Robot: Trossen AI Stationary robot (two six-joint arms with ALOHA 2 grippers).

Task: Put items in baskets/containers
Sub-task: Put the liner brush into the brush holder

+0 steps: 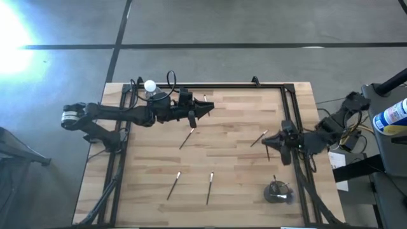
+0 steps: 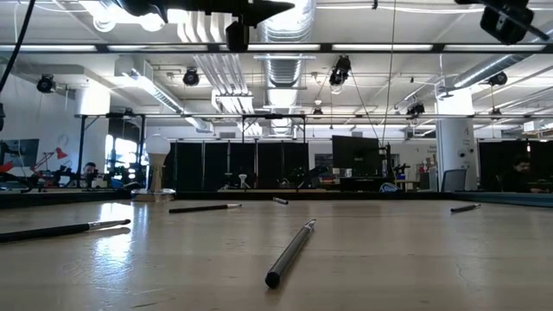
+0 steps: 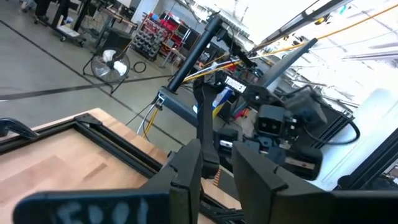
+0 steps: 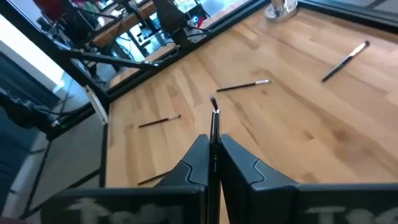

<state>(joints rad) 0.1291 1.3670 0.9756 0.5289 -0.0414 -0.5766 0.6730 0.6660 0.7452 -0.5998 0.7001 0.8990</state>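
Pinching brush (image 4: 214, 127): right fingers (image 4: 214, 163) | left fingers (image 3: 214, 180) parted, grip unclear | cup (image 1: 278, 191) blurred

table (image 1: 235, 159): pale wood planks | brushes (image 1: 209, 188): dark handles, pale tips | cup (image 1: 278, 191): dark brown | frame (image 1: 289, 121): black

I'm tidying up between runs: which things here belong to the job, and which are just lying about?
Job: loose brushes, brush held in the right pincer, dark cup.
Lying about: white ball, blue bottle, floor fan.
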